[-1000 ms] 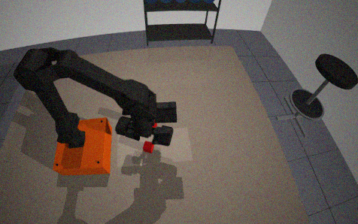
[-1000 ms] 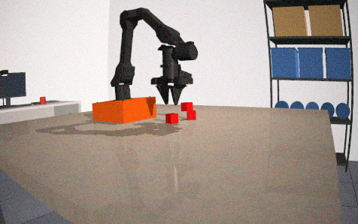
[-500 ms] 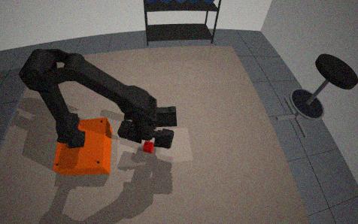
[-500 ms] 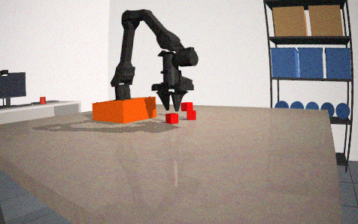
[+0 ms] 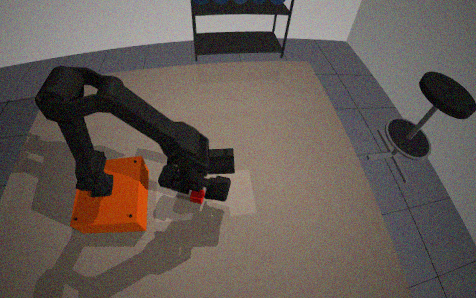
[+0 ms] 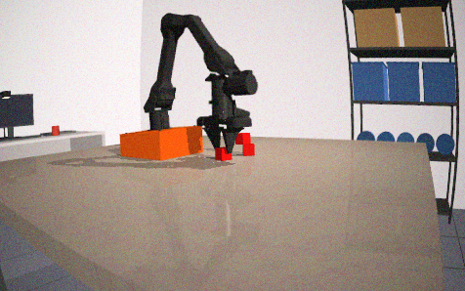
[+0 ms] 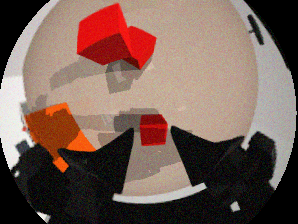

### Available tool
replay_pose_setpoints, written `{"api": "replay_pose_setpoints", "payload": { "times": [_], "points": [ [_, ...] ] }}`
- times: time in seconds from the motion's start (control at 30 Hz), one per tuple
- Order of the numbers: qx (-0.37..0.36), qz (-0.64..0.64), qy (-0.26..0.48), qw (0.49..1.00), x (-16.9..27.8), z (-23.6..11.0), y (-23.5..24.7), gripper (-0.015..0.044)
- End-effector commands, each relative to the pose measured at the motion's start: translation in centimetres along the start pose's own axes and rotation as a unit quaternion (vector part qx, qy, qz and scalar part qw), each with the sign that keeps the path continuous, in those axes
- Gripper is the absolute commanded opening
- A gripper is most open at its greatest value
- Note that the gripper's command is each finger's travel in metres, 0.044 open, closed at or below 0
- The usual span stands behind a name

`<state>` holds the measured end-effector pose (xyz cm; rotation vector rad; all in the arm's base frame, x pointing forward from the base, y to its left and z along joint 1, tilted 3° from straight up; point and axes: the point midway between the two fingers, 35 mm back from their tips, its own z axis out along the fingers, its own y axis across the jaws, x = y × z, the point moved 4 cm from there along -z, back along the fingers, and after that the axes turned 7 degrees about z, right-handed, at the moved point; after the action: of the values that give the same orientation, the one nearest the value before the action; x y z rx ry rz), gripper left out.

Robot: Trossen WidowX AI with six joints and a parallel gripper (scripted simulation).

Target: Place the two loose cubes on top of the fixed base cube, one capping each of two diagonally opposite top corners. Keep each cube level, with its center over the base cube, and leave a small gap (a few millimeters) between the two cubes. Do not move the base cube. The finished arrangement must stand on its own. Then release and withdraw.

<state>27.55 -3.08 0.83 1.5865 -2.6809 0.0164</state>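
One small red loose cube [image 7: 152, 128] on the beige table [image 6: 293, 205], between released pincer [image 7: 152, 156] fingers | rigid, light, smooth-faced, by my judgement | you pinch opposite flat sides at mid-height.

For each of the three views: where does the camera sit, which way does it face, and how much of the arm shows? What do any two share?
Top: high above, angled down at the table; whole arm and orange base show.
Exterior: table height, facing the arm side-on, shelf behind; whole arm shows.
Wrist: on the gripper, looking down past its open fingers.
Shared: all three show the small red cube between the fingers.
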Motion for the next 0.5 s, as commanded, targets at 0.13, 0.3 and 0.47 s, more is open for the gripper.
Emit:
{"api": "replay_pose_setpoints", "payload": {
  "times": [0.13, 0.3, 0.47],
  "points": [
    [0.000, -0.003, 0.003, 1.000, 0.07, 0.37, 0.00, 0.0107],
    [0.000, -0.002, 0.003, 1.000, 0.05, 0.27, -0.02, 0.0105],
    [0.000, 0.000, 0.003, 1.000, -0.04, -0.47, -0.14, 0.0105]
  ]
}}
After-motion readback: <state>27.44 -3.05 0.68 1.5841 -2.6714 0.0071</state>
